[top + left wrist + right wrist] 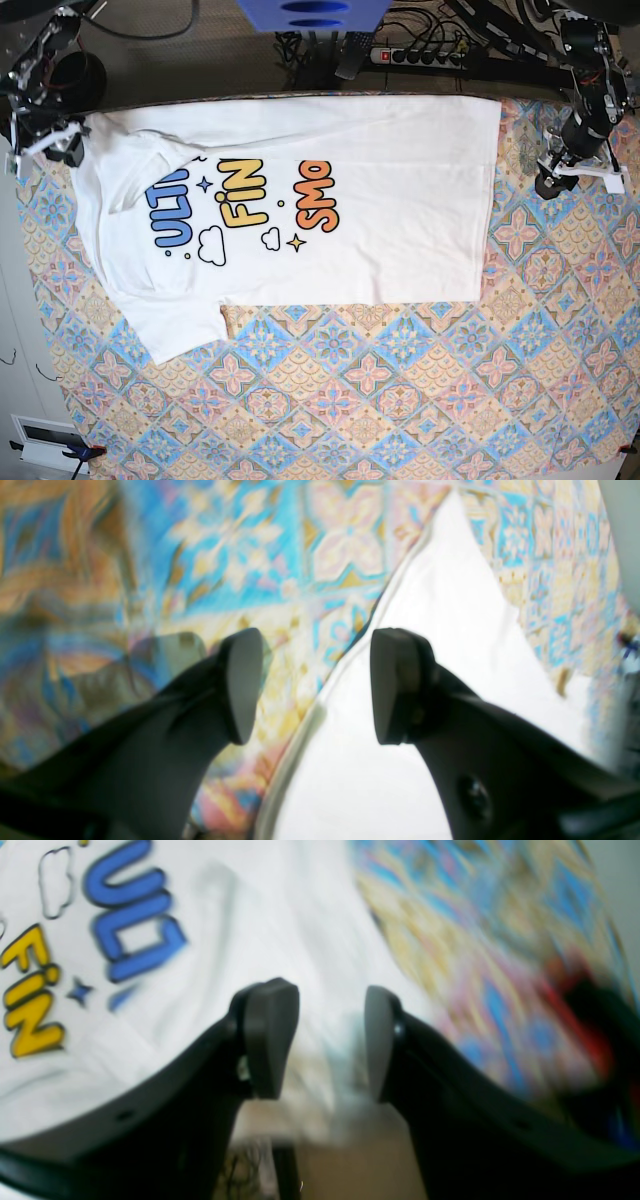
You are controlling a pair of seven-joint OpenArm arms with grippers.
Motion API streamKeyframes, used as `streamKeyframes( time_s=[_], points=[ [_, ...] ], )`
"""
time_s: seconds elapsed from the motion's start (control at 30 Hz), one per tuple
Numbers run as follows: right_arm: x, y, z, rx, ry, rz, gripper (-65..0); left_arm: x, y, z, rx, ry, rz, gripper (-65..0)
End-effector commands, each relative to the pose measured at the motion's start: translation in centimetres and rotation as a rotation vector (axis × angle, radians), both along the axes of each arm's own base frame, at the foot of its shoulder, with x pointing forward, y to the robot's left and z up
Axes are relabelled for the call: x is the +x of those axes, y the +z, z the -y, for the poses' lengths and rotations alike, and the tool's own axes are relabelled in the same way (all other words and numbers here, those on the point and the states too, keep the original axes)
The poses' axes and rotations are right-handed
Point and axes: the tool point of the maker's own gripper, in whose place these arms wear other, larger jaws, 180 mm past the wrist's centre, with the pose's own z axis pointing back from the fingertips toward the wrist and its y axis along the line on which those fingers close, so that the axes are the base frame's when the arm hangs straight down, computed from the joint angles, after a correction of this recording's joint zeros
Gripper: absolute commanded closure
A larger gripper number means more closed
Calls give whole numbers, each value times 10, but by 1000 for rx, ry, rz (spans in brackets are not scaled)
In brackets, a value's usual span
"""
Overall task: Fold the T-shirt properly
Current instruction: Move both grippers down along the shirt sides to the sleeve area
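Note:
The white T-shirt (390,250) lies flat on the patterned cloth with its neck end to the left and its hem to the right. The print shows only "ULT", "FiN" and "SMO", cut off by the shirt's folded-over far side. One sleeve (170,335) sticks out at the front left. My left gripper (548,186) is open, just right of the hem. In the left wrist view it (310,685) hangs over the shirt's edge (450,630). My right gripper (62,150) is open at the shirt's far left shoulder. In the right wrist view it (332,1040) is over white fabric (250,915), which is blurred between the fingers.
A colourful tiled tablecloth (400,400) covers the table. A power strip (420,55) and cables lie behind the table's far edge. A blue object (310,12) stands at the top middle. A white box (45,440) sits at the lower left corner.

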Motion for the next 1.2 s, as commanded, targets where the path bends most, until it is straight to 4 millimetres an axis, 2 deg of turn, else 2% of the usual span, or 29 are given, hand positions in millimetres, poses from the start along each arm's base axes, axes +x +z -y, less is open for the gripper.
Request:
streamKeyframes(
  time_s=[0.0,0.1,0.17,0.33,0.4,0.57,0.7,0.77,0.97,1.17],
  points=[
    [18,20,6,-33,15,70,-252,20,15,2,26,-38,54,-332],
    [41,23,-3,-48,56,82,-252,43,24,3,80,-66,79,-332],
    [50,23,-9,-62,81,80,-252,53,20,4,86,-73,71,-333],
    [93,36,-26,-104,156,110,-252,97,-1,23,52,-116,39,-334],
    [99,37,-29,-104,164,116,-252,109,-3,26,58,-129,32,-334],
    [95,22,-30,-70,157,83,-252,149,-5,41,85,-181,18,-335],
    [113,26,-31,-43,149,110,-252,173,-9,44,75,-159,15,-335],
    [115,24,-32,-31,146,110,-252,180,-11,42,87,-153,5,-335],
    [117,25,-33,-29,146,112,-252,196,-15,68,110,-194,1,-336],
    [142,40,-47,-33,195,156,-251,196,-41,84,106,-189,-48,-336]
  ],
)
